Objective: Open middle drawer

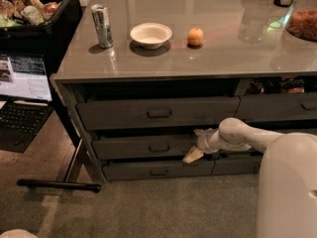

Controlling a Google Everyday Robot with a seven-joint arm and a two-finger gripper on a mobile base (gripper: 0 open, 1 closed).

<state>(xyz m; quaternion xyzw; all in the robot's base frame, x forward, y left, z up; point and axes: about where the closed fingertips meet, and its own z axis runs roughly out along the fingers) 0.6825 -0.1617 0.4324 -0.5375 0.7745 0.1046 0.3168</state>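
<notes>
The robot's pale arm (240,137) reaches in from 4 o'clock, low and nearly level, across the front of the bench (198,58). Its rounded wrist turns left toward the drawers. The jaws sit at the right end of the middle drawer (133,148), pressed close to the front. They stand apart, one above the other. The upper finger (199,132) is at the dark gap over the drawer, and the lower finger (192,155) slants down toward 7 o'clock across the drawer's bottom edge.

The middle drawer lies second from the top in the left stack, between the taller top drawer (158,112) at 12 o'clock and the bottom drawer (158,170) at 6 o'clock. Its front looks about level with its neighbours. Its small loop handle (159,147) is at 9 o'clock from the jaws, near them but apart, with nothing gripping it.

In front of the drawers is bare carpet (148,207). The foot of a dark metal stand (59,185) lies at 8 o'clock from the drawer, and a laptop (22,90) is farther out at 9 o'clock. The robot's white body (287,187) fills the 4 o'clock corner. On the bench top, well above, stand a can (102,19), a bowl (150,34) and a round fruit (195,36).
</notes>
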